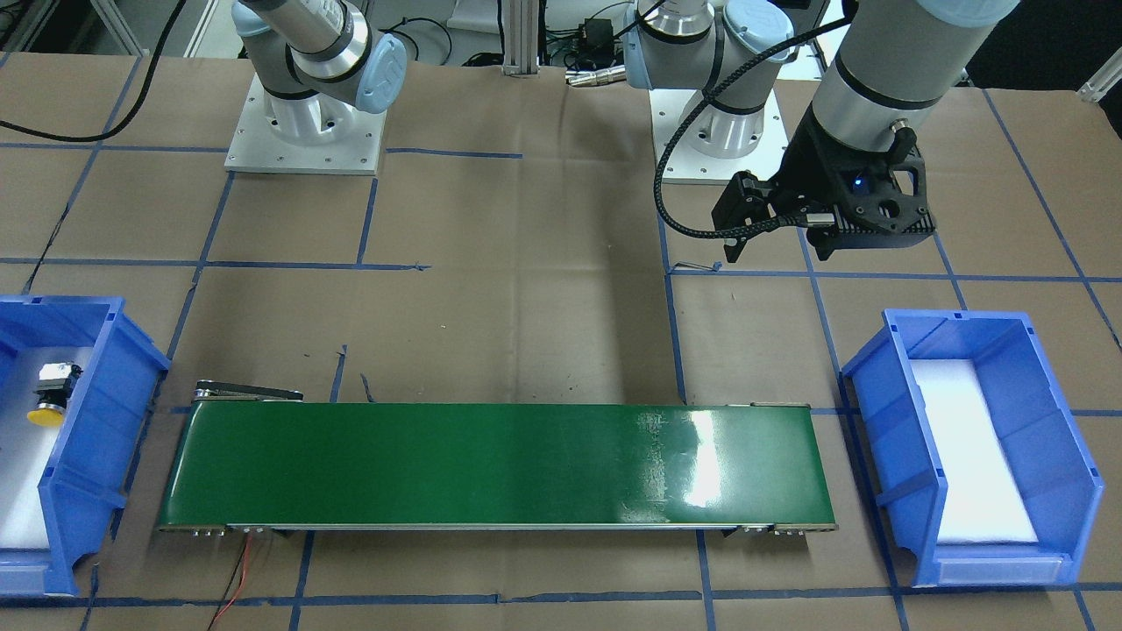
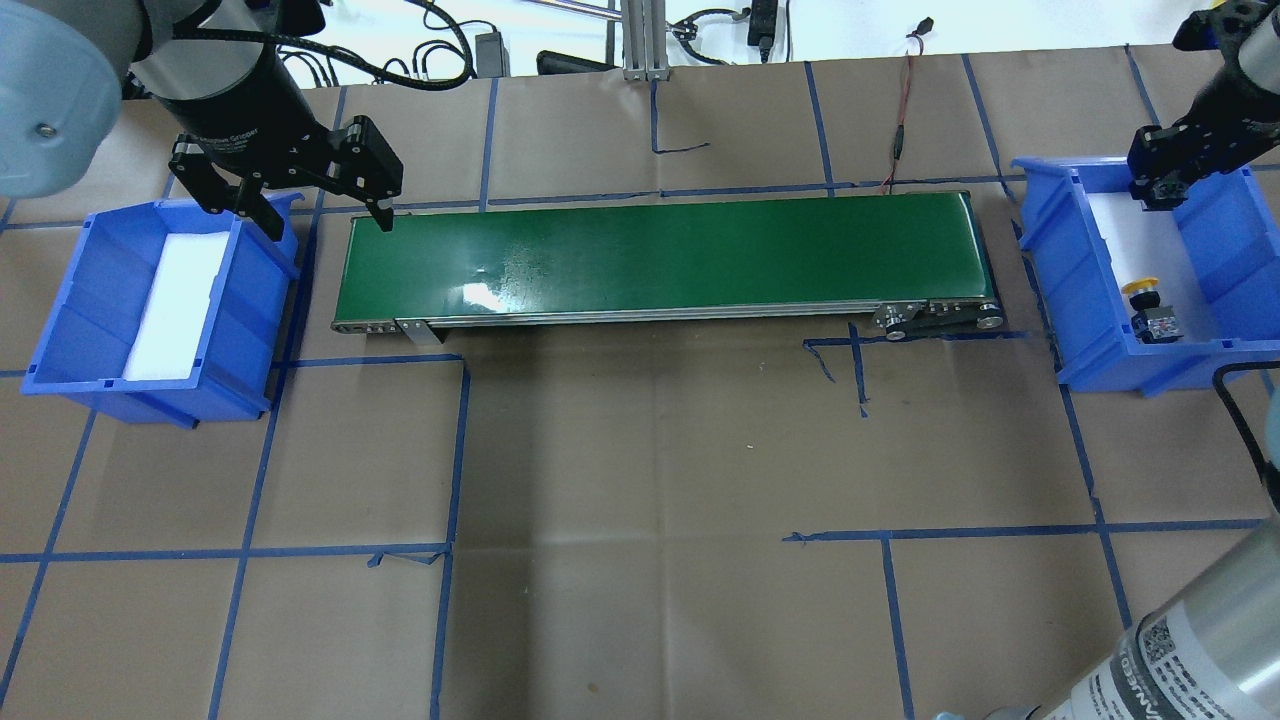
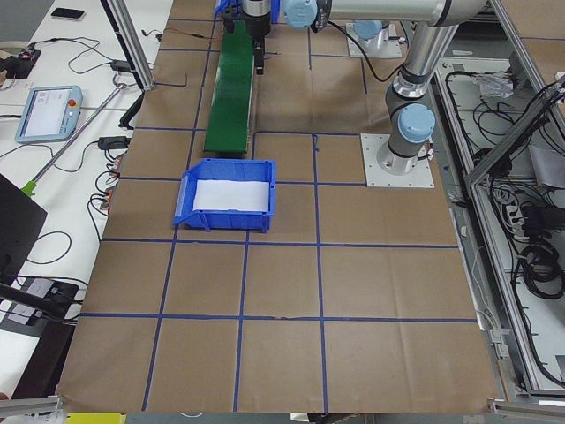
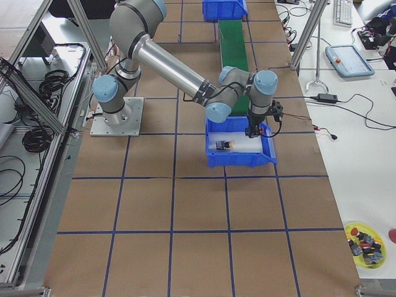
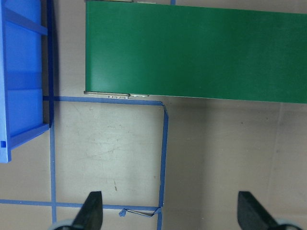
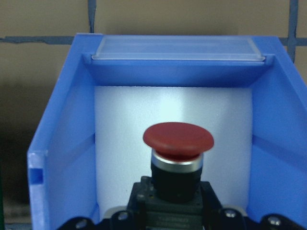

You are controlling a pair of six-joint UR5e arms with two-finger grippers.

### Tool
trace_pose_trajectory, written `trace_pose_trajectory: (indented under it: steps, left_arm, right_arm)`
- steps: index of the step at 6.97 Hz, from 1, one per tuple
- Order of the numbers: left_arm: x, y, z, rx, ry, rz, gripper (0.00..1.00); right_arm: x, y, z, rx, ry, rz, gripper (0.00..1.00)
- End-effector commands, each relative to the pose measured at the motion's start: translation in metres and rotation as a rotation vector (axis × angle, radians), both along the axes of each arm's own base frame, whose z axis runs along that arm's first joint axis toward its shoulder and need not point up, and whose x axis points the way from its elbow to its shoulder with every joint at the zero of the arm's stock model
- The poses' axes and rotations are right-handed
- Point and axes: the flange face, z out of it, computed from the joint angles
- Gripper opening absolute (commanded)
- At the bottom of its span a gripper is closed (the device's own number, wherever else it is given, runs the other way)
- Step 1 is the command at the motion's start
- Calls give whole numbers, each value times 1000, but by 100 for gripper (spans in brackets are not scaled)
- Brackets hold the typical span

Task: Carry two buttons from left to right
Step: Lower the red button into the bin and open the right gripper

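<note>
- Desk (image 2: pixel 640 450): brown paper cover, marked into squares with blue tape.
- Belt (image 2: pixel 660 255): green conveyor strip, lying across the desk between the two bins.
- Left bin (image 2: pixel 75 310): blue, open-topped, at the belt's left end. It is lined with white foam (image 2: pixel 175 300).
- Right bin (image 2: pixel 1225 250): blue, same type, at the belt's right end, also lined with white foam.
- Yellow button (image 2: pixel 1150 306): in the right bin, lying on its side on the foam. It sits in the half nearer the robot, with its cap turned away from the robot.
- Red button (image 6: pixel 178 139): its black body is gripped by the right gripper, its cap clear of the fingers. It is inside the outline of the right bin, over the foam, at the end farther from the robot. Whether it touches the foam cannot be told.
- Right gripper (image 2: pixel 1158 192): pinching the red button, pointing down into the right bin, well apart from the yellow button.
- Left gripper (image 2: pixel 330 222): fingers spread wide. It hangs above the desk on the robot's side of the belt, near the belt's left end, pointing down.
</note>
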Motion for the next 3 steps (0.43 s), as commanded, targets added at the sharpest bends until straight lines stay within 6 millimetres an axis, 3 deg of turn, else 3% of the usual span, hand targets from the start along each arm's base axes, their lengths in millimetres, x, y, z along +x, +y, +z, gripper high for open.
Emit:
trace_pose_trajectory:
  steps: [1, 3]
  left_arm:
    - [0, 2, 2, -3, 0, 1, 100]
    - [1, 2, 2, -5, -1, -11, 100]
  right_arm:
    - [-5, 1, -47, 71, -28, -5, 4]
    - [-8, -1, -67, 97, -38, -4, 7]
